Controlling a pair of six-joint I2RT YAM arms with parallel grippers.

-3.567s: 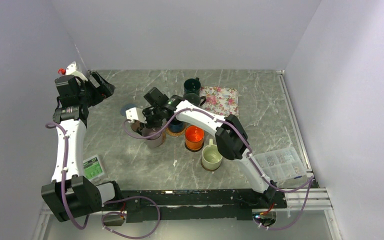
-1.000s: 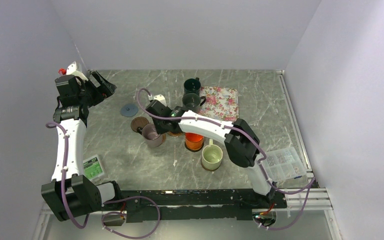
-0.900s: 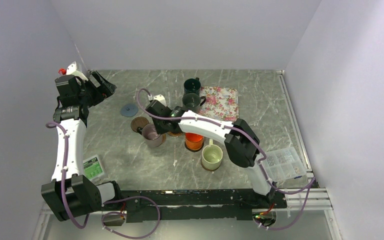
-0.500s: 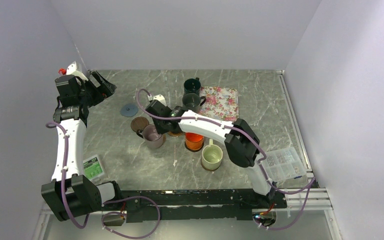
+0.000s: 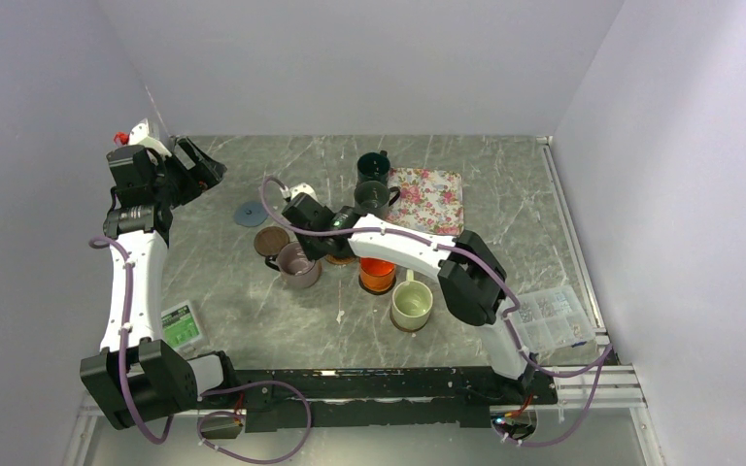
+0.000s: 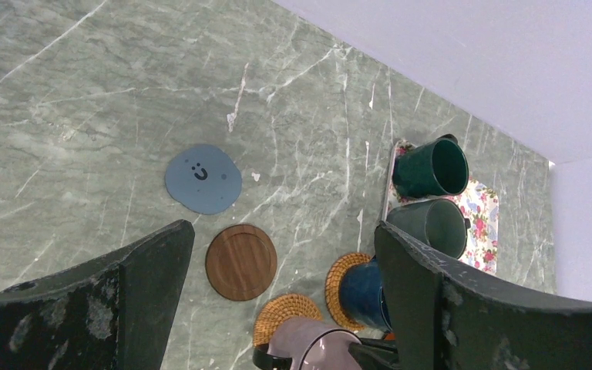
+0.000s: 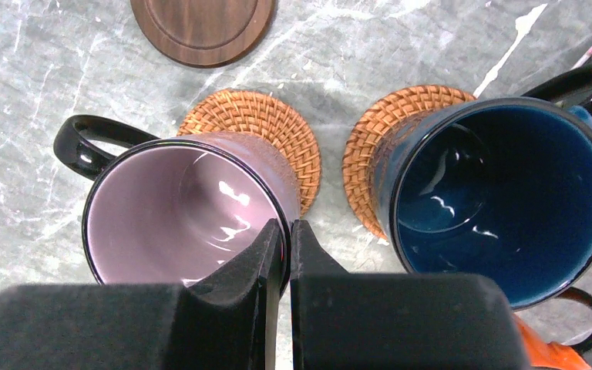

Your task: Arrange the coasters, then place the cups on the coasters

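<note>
Right wrist: right gripper (image 7: 285,230) on mauve mug (image 7: 171,206) rim

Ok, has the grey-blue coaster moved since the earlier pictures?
No. The grey-blue coaster lies where it did in the top view, just behind and left of the dark brown coaster.
</note>
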